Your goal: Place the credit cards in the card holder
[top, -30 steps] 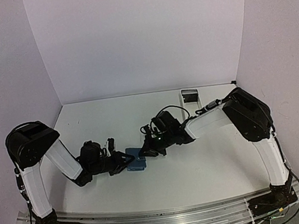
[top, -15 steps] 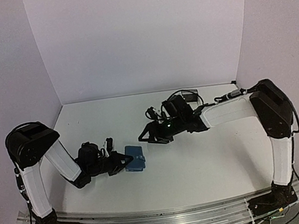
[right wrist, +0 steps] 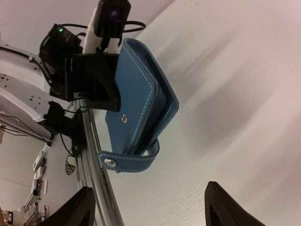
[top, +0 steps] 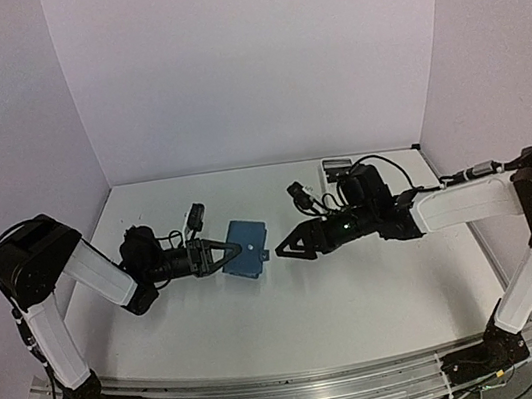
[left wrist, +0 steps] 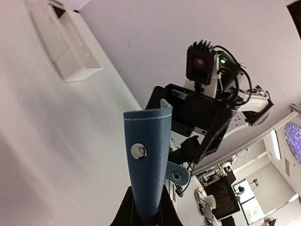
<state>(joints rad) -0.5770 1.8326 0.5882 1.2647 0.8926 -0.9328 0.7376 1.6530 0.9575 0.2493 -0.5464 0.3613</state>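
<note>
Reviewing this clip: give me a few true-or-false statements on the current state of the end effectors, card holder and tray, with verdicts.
1. The left end effector is shut on the small dark-blue folding card holder. True.
2. The right end effector grips a credit card. False: it is open and empty, pointing at the card holder.
3. The card holder's short snap tab is fastened. False: it hangs loose, its snap apart from the stud on the cover.
4. The long white rectangular tray sits near the table's back edge, away from the card holder. True.
</note>
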